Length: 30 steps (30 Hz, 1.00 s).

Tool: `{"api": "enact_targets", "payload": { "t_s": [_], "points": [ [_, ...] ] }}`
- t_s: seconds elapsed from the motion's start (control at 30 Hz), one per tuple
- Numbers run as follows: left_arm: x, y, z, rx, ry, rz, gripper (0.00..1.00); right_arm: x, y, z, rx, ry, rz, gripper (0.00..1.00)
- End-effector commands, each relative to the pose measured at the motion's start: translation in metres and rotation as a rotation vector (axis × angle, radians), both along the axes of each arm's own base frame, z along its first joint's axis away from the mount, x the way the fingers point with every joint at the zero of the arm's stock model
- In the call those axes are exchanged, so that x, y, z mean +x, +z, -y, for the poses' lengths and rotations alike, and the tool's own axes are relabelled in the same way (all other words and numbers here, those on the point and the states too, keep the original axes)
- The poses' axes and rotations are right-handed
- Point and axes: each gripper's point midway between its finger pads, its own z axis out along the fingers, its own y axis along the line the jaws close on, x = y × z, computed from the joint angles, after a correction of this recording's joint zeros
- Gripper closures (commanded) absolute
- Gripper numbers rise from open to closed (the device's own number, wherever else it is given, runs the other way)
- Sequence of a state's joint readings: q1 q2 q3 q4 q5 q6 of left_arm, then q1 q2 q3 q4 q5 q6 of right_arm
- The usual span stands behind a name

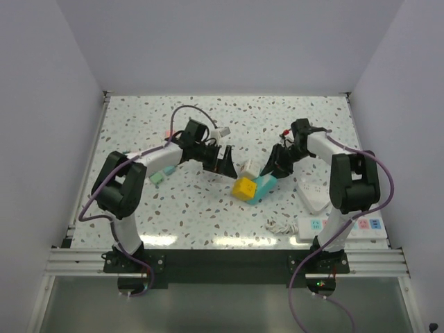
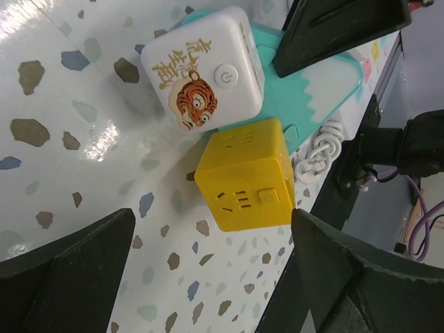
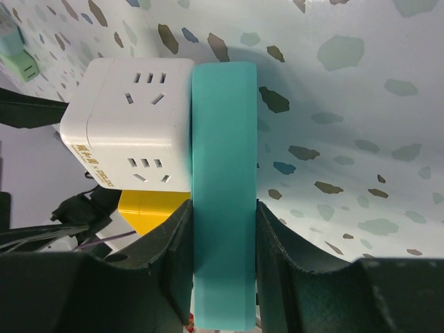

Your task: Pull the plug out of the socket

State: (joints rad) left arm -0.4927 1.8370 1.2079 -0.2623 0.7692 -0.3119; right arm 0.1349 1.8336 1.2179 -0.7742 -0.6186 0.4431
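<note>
Mid-table, the right gripper (image 1: 272, 168) clamps the teal strip (image 3: 222, 139) between its fingers, seen at bottom centre of the right wrist view. The left gripper (image 2: 211, 239) hangs wide open and empty, just short of two cubes set against the strip. The white cube (image 2: 205, 69) sits at upper centre of the left wrist view. The yellow cube (image 2: 243, 177) sits below, touching it and most nearly in line with the open fingers. We judge yellow the likelier plug, though we cannot be sure.

The pull should go well if the left fingers close square on opposite faces of one cube only and draw straight off the strip, the right grip bracing. The neighbouring cube crowds that grasp. A coiled cable (image 1: 277, 225) and white strips (image 1: 312, 191) lie at lower right of the top view, and a mint adapter (image 1: 156, 177) lies at left, all apart from the work.
</note>
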Motion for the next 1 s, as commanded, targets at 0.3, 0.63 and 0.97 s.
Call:
{"api": "enact_targets", "payload": {
  "t_s": [0.3, 0.63, 0.97],
  "points": [
    [-0.027, -0.018, 0.042, -0.082, 0.017, 0.007, 0.0, 0.005, 0.011, 0.004, -0.007, 0.018, 0.094, 1.0],
    [-0.025, -0.001, 0.052, -0.233, 0.186, -0.056, 0.0, 0.006, 0.006, 0.005, -0.018, 0.015, 0.087, 1.0],
    [-0.019, 0.001, 0.057, -0.228, 0.243, -0.074, 0.0, 0.006, 0.001, 0.005, -0.022, 0.013, 0.064, 1.0]
  ]
}}
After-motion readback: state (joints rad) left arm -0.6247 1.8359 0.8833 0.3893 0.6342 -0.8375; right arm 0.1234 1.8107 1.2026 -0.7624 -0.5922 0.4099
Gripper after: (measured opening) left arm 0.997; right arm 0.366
